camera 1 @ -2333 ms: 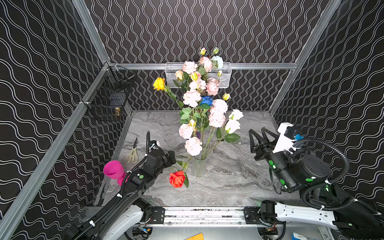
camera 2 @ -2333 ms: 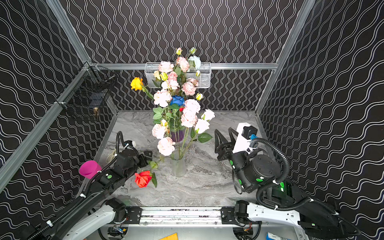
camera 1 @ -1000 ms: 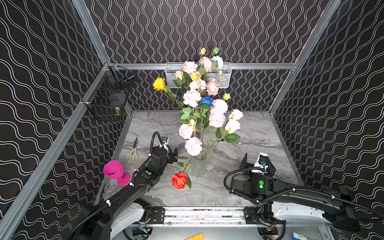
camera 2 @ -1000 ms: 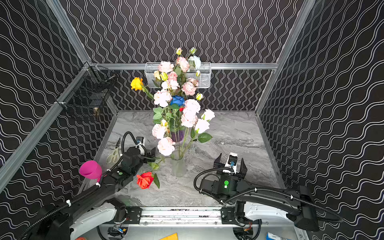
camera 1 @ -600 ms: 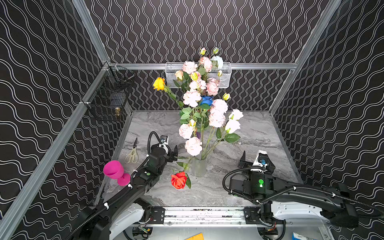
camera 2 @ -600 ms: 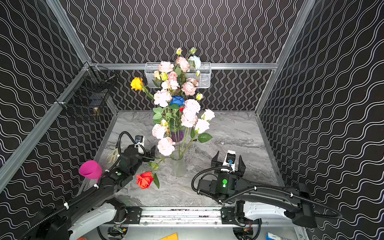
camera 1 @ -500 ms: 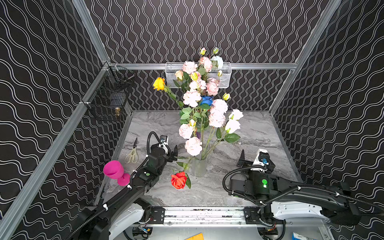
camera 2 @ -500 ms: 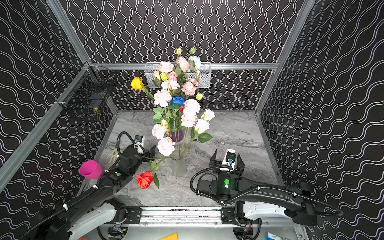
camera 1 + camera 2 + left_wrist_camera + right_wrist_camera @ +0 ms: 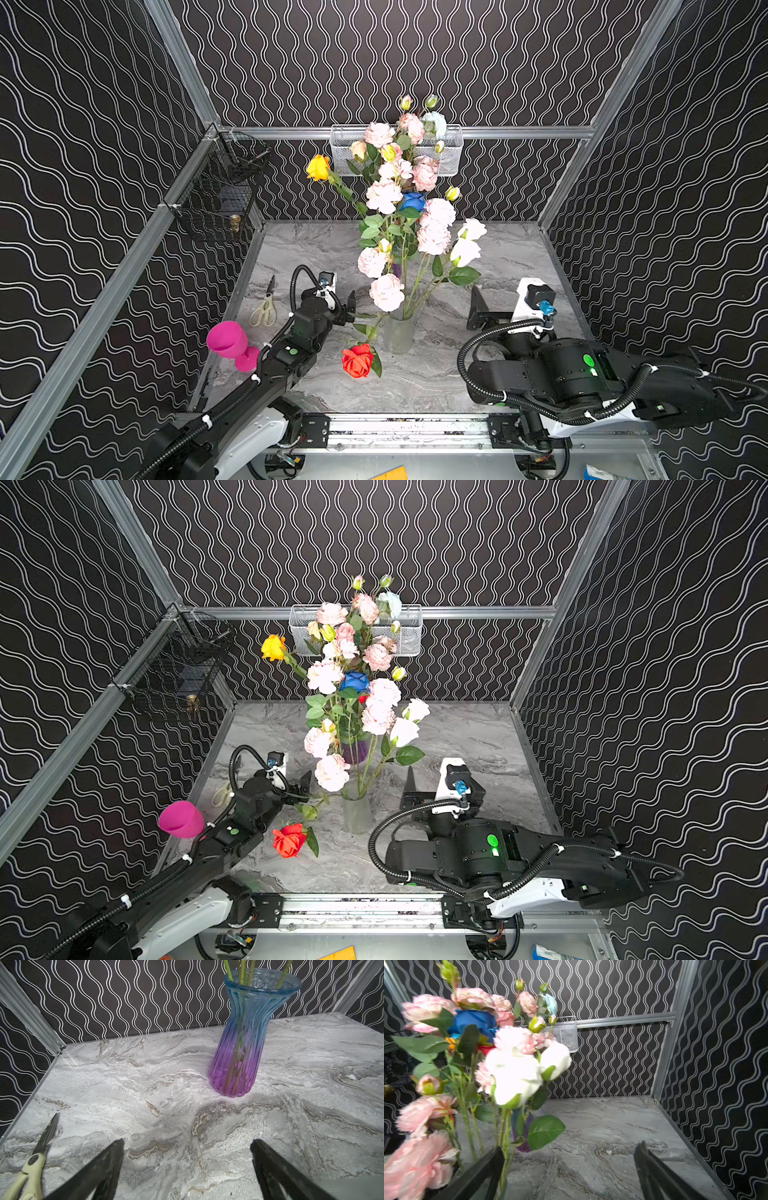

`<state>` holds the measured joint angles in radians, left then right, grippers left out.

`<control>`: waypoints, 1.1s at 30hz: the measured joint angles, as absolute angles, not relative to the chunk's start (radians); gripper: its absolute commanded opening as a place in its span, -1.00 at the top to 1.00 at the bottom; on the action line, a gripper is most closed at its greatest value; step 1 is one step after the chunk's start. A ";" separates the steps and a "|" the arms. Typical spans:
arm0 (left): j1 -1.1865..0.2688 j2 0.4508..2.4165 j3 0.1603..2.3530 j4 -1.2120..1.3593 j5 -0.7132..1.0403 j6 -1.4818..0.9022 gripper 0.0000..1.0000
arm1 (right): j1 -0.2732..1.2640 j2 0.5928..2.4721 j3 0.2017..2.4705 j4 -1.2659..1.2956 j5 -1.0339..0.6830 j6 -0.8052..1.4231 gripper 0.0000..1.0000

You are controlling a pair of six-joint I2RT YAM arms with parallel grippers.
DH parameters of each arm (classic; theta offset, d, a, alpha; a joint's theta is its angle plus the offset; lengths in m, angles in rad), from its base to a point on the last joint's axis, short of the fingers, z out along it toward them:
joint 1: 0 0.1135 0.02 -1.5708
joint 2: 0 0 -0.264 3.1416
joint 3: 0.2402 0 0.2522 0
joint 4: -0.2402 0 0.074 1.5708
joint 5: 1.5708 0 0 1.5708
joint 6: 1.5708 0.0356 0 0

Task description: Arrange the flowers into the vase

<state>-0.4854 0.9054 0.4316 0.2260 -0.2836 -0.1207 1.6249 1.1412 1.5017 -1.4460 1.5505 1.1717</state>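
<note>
The flowers (image 9: 409,208) are pink, white, yellow and blue roses standing in two vases. A frosted clear vase (image 9: 398,332) stands in front and a blue-to-purple glass vase (image 9: 239,1043) behind it. One red rose (image 9: 357,360) lies low beside the clear vase, its stem running up toward the vase. My left gripper (image 9: 347,309) is open just left of the clear vase, with only marble between its fingers (image 9: 108,1159). My right gripper (image 9: 498,307) is open to the right of the vases. In the right wrist view a green stem (image 9: 506,1147) passes beside one finger.
Pale-handled scissors (image 9: 266,307) lie near the left wall, and a pink goblet (image 9: 228,340) stands at the front left. A white mesh basket (image 9: 451,153) hangs on the back wall, a black wire basket (image 9: 220,199) on the left wall. Bare marble (image 9: 511,253) lies back right.
My right arm has come down from its raised pose with its open gripper beside the vases. My left gripper has crept slightly forward. Both stay open.
</note>
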 measured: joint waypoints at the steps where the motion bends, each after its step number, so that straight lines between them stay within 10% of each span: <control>1: -0.485 0.904 0.431 0.227 -0.281 -0.121 -0.97 | 1.633 1.147 1.538 -1.444 1.552 1.139 -0.98; 33: -0.485 0.838 0.419 0.220 -0.197 -0.140 -0.97 | 1.895 1.060 1.867 -1.450 1.557 0.791 -0.98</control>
<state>-0.4854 0.8379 0.4187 0.2199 -0.1974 -0.1398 1.8954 1.0599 1.8671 -1.4502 1.5570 0.7910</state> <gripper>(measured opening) 0.986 0.990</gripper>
